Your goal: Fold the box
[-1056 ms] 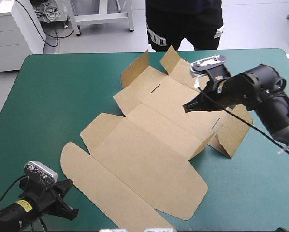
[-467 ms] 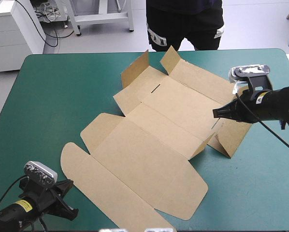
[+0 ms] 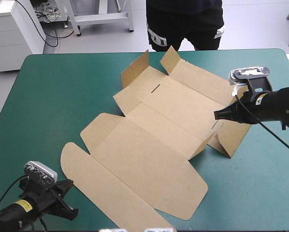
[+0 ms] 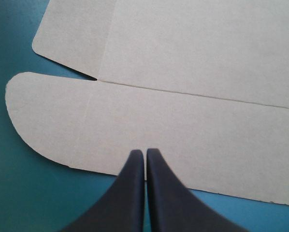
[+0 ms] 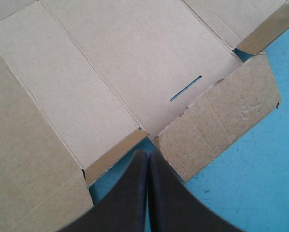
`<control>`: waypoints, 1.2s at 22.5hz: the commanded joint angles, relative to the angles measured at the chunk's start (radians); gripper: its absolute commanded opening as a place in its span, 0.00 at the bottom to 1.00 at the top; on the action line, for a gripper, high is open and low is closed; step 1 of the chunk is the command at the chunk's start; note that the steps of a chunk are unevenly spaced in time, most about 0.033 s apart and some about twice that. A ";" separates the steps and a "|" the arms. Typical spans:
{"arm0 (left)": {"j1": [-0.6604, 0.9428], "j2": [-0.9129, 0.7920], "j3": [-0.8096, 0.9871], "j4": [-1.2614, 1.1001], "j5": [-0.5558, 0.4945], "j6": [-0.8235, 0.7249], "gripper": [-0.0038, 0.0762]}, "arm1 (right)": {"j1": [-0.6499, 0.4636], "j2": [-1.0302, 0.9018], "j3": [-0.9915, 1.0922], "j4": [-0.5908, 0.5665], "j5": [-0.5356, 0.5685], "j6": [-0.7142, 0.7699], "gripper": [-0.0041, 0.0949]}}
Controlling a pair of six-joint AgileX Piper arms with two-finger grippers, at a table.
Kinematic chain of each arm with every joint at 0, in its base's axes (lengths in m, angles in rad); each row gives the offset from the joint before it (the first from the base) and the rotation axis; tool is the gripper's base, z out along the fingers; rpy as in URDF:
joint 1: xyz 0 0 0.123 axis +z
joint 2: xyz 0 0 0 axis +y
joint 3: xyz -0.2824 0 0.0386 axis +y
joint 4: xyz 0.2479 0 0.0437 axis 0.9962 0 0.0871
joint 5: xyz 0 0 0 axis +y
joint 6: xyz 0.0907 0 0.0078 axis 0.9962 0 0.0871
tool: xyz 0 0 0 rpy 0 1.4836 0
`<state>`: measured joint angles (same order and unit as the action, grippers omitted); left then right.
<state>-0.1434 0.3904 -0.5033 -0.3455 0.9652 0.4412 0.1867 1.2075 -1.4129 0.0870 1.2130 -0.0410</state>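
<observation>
The brown box lies opened out across the middle of the table. Its lid panel and rounded flap are flat toward the near left. Short flaps stand up at the far end, and a side wall is raised on the right. My right gripper is shut and empty, its tip high above that wall's inner edge. In the right wrist view the right gripper points at the gap between a small tab and the wall, near a slot. My left gripper is shut over the rounded flap's near edge.
The teal-green cover shows wide to the left of the box, and a strip of it lies at the near right. The box's far flaps reach close to the table's far edge.
My right gripper has drawn back to the right, from over the box's far-right panel to its right side wall, then held almost still. The left arm and the box have not moved.
</observation>
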 commanded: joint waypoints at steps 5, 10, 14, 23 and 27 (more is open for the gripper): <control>0.002 0.009 -0.024 -0.036 -0.049 0.000 0.04 | -0.005 -0.014 -0.024 -0.037 -0.045 0.051 0.12; 0.002 0.009 -0.024 -0.036 -0.049 0.000 0.04 | -0.005 -0.014 -0.024 -0.030 -0.045 0.049 0.66; 0.002 0.009 -0.024 -0.039 -0.049 0.000 0.04 | -0.005 -0.014 -0.024 -0.027 -0.045 0.049 0.72; 0.002 0.009 -0.024 -0.043 -0.049 -0.002 0.04 | -0.005 -0.014 -0.024 -0.002 -0.044 0.094 0.72; 0.002 0.009 -0.024 -0.070 -0.049 -0.002 0.04 | -0.005 -0.007 -0.024 0.002 -0.044 0.269 0.72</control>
<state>-0.1434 0.3904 -0.5033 -0.3630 0.9652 0.4412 0.1858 1.2143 -1.4129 0.0834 1.2097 0.1620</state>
